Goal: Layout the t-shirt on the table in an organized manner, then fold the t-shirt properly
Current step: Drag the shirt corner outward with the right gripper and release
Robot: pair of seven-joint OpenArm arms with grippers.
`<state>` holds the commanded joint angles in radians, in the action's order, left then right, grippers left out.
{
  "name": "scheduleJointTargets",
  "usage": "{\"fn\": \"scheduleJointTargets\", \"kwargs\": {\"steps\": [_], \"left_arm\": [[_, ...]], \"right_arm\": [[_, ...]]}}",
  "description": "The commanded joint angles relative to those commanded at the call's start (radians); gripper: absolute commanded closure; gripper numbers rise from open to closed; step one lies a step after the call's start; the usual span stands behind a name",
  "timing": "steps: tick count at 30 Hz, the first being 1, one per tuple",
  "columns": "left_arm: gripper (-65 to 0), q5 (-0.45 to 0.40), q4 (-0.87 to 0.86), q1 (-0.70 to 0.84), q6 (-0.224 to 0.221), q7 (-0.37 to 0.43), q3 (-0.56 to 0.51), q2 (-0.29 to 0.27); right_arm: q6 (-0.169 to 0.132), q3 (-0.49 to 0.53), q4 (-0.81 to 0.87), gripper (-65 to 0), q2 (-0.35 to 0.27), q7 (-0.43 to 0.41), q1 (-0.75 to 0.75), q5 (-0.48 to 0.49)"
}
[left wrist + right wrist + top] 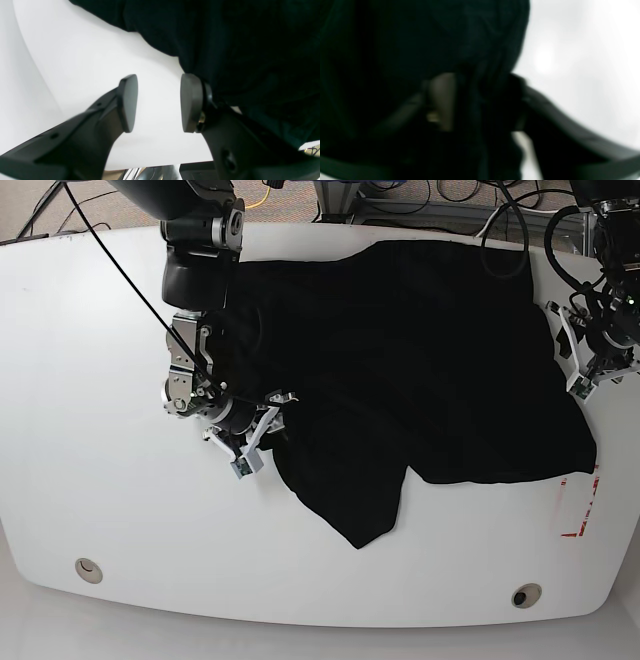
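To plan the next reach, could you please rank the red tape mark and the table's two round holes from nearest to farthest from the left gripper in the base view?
From the left gripper:
1. Red tape mark, just below it, at the table's right edge.
2. Right-hand hole, front right.
3. Left-hand hole, far across, front left.

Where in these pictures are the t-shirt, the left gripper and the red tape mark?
t-shirt (420, 360): base view, middle of the black cloth.
left gripper (158, 102): left wrist view, gap between its open fingertips.
red tape mark (583, 510): base view, corner of the rectangle beside the shirt's edge.
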<state>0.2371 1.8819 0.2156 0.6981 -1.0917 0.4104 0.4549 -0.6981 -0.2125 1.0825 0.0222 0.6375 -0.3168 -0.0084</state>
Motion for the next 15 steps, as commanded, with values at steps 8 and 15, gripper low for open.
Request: {"fn": "scheduleJointTargets", "kwargs": {"steps": [8,15], "left_arm": [[-25.8,-0.002,-0.002,0.000,0.000,0.000,-0.005,-0.026],[-25.8,-0.002,-0.002,0.015,0.000,0.000,-0.043,-0.028]], "right_arm": [[0.000,0.000,0.005,-1.0,-0.058,0.006,-0.032,-0.002],[0.000,0.002,0.003,-1.1,-0.147,0.002,-0.087,-0.002]]}}
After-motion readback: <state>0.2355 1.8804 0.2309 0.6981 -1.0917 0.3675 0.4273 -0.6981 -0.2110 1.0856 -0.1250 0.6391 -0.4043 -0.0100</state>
